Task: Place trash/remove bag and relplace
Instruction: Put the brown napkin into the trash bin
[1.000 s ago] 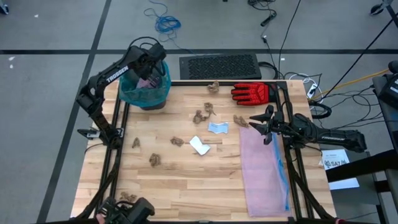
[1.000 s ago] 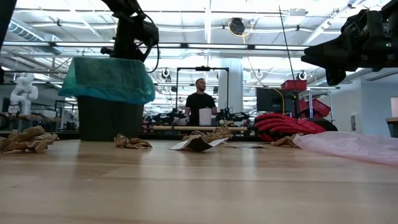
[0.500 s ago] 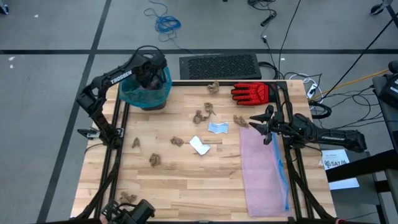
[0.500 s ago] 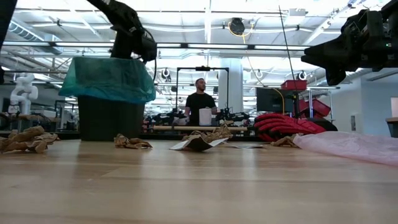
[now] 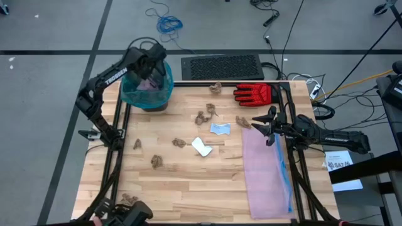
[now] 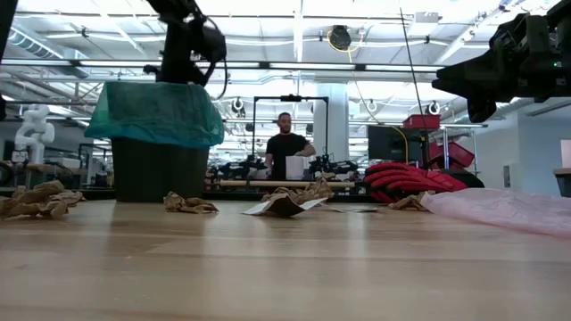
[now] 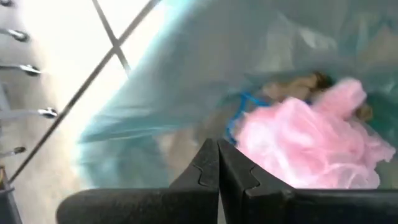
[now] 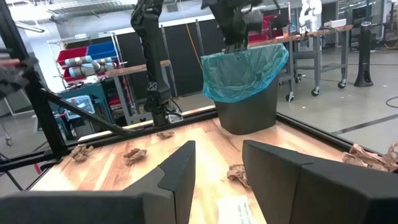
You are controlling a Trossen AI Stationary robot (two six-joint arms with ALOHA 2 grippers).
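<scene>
Several brown wads of trash (image 5: 156,161) lie scattered across the tabletop (image 5: 188,182) beside the bin, so clearing is unfinished. Left claw (image 5: 151,70), pressed together and empty, hovers over the teal bag (image 5: 135,94); right claw (image 5: 259,123) waits half-spread well away. Bag swap remains.

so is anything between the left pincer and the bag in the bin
Nothing visible. The left pincer, shut, sits over the open mouth of the bag, whose inside holds only a pink wad and some scraps.
</scene>
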